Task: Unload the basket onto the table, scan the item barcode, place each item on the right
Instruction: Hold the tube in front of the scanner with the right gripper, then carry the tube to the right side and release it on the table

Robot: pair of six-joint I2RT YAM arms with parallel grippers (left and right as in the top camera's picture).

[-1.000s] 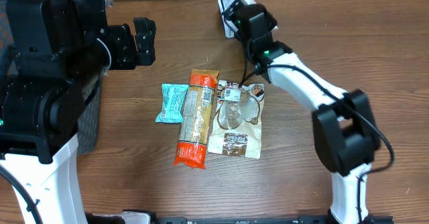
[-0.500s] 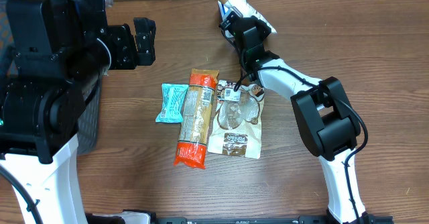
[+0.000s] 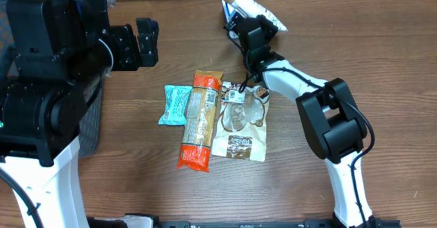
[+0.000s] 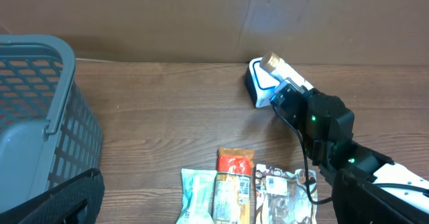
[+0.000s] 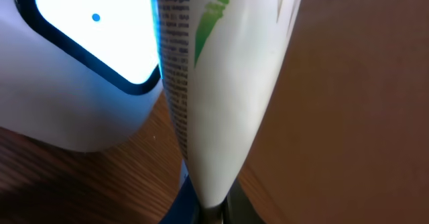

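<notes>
Wooden table bears a lit scanner, and just beside its window the right gripper pinches a capped squeeze tube by its edge, probably light, soft and slick, best gripped at a seam, while the left gripper hangs spread well left of the scanner

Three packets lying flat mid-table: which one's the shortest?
The teal snack wrapper, at the image-left end of the row in the overhead view. The long orange-ended packet and the brown-and-white pouch beside it both extend further.
</notes>
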